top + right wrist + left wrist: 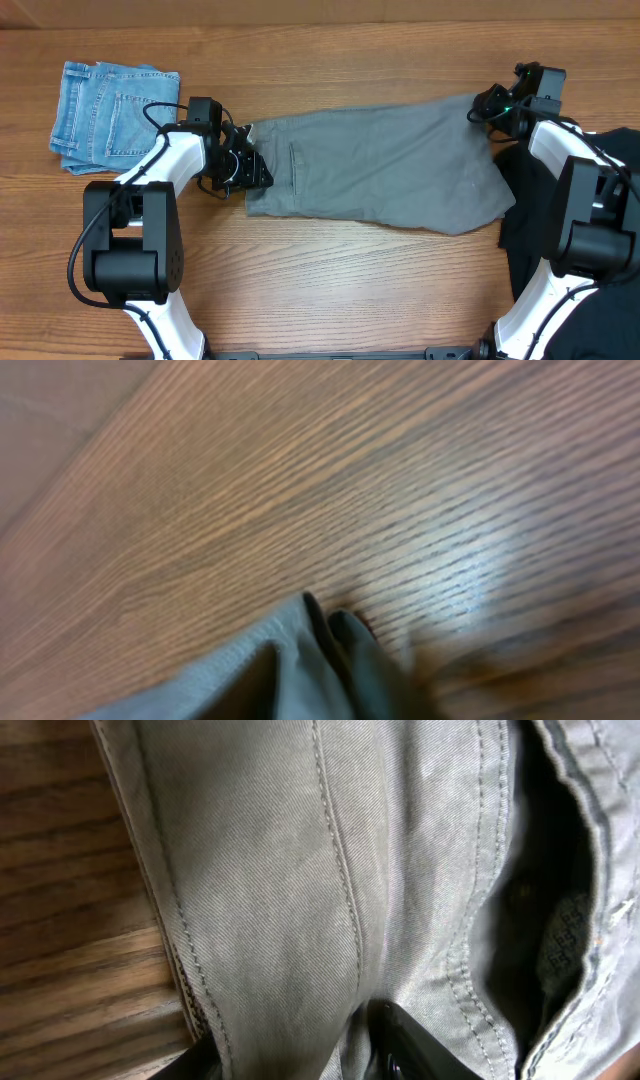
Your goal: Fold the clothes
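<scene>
Overhead: looks straight down from far off, whole bench (pixel 330 290) in frame. Left wrist: very close on the clothes (pixel 280 870), bench strip at frame left. Right wrist: low, oblique, near the bench, cloth corner at bottom centre. Shared by all: clothes, bench.

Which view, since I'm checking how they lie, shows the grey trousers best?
Overhead: the grey trousers show almost whole, doubled over. The left wrist view gives only a close-up of seams and waistband; the right wrist view, just one corner.

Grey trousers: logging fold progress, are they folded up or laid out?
Partly folded: the grey trousers are doubled over, flat on the table.
</scene>
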You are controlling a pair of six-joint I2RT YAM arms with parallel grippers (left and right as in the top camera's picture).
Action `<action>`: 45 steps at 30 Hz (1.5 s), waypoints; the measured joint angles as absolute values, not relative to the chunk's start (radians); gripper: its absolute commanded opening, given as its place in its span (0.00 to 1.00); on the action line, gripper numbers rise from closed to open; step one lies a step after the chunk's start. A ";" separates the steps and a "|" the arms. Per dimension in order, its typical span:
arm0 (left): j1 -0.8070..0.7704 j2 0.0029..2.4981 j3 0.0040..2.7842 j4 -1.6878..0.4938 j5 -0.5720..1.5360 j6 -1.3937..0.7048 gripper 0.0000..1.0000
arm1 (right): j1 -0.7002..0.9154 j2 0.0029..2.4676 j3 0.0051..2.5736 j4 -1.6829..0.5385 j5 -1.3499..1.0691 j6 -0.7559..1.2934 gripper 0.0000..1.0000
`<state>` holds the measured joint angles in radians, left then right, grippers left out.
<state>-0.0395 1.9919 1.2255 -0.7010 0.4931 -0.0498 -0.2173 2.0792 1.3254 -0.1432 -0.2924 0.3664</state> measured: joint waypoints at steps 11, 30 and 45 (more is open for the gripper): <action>-0.043 2.041 1.353 -0.977 0.436 -0.046 0.52 | -0.246 1.824 1.337 -0.482 -0.404 0.323 0.49; -0.176 2.040 1.405 -0.789 0.496 -0.034 0.45 | -0.189 1.808 1.032 -0.873 -0.246 0.487 0.11; -0.166 1.979 1.277 -0.695 0.202 -0.089 0.49 | -0.175 1.747 1.003 -1.074 -0.198 0.483 0.17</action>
<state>-0.1661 1.9793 1.2766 -0.6952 0.2016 -0.0895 -0.1745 1.7473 1.0035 -1.0744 -0.1978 0.4828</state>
